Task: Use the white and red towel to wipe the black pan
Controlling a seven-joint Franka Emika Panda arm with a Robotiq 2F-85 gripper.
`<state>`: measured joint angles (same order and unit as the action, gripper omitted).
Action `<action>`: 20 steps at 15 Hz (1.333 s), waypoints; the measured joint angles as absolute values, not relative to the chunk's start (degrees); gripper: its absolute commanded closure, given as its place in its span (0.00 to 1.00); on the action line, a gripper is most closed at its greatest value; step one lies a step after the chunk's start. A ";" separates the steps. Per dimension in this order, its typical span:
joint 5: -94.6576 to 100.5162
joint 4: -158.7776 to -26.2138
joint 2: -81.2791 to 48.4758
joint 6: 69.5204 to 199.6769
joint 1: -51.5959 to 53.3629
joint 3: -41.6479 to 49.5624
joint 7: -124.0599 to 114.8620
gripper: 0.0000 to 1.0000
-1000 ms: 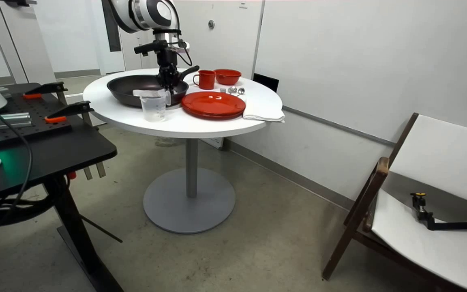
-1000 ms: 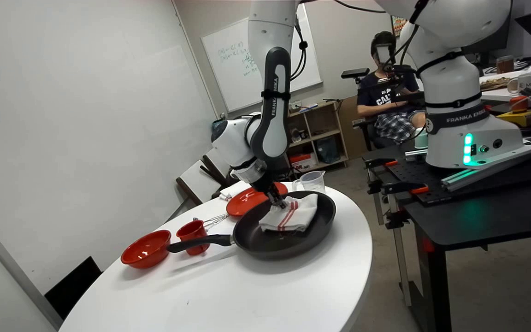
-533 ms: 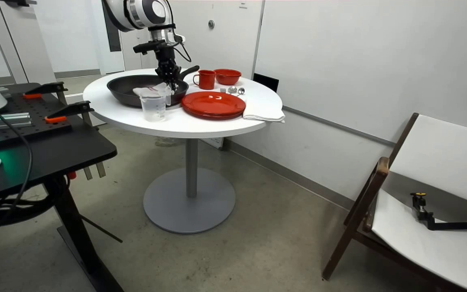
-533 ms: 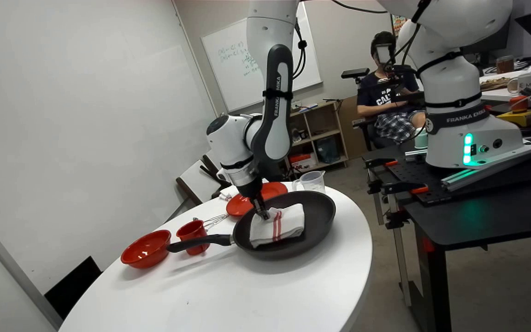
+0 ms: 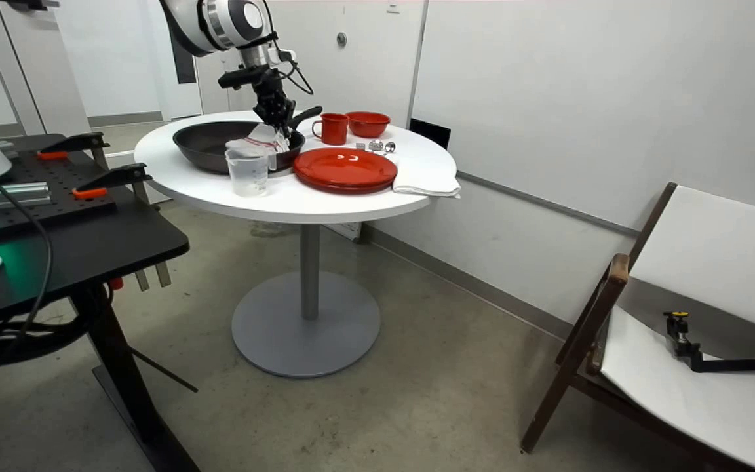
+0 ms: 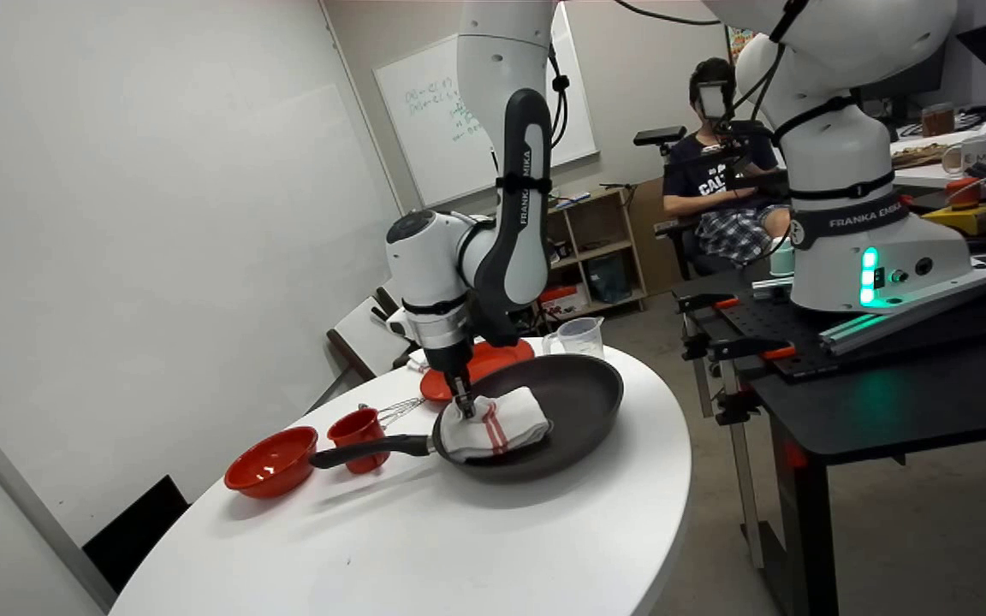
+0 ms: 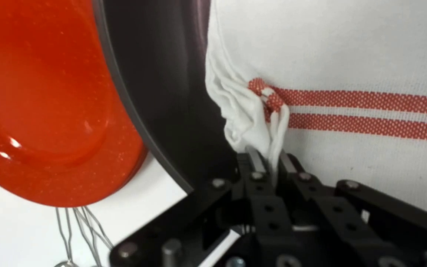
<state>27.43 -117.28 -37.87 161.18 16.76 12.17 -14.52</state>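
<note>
Black pan (image 6: 583, 402): one; sat upright on the white table (image 6: 459, 547), its handle (image 6: 373, 449) reaching near the red mug (image 6: 356, 440). White and red towel (image 6: 503, 426): one, folded; lay inside the pan, over the half nearest the handle. Gripper (image 7: 268, 155): one; stood over that half of the pan, jaws pinching a bunched fold of the towel. Red plate (image 7: 46, 111): lay just beside the pan. Progress: towel gripped and in the pan; wiping was judged under way. Which surfaces had been wiped could not be told. Left, by judgement: passes over the uncovered half, then release.
</note>
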 measured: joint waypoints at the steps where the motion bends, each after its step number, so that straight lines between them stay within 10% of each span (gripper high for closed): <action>1: 27.06 -117.30 -37.78 162.04 16.83 11.74 -14.51 0.97; 12: 2.27 -117.41 -33.38 145.49 4.35 -8.34 0.36 0.97; 20: -2.77 -115.00 -33.55 128.86 1.04 -4.42 1.11 0.97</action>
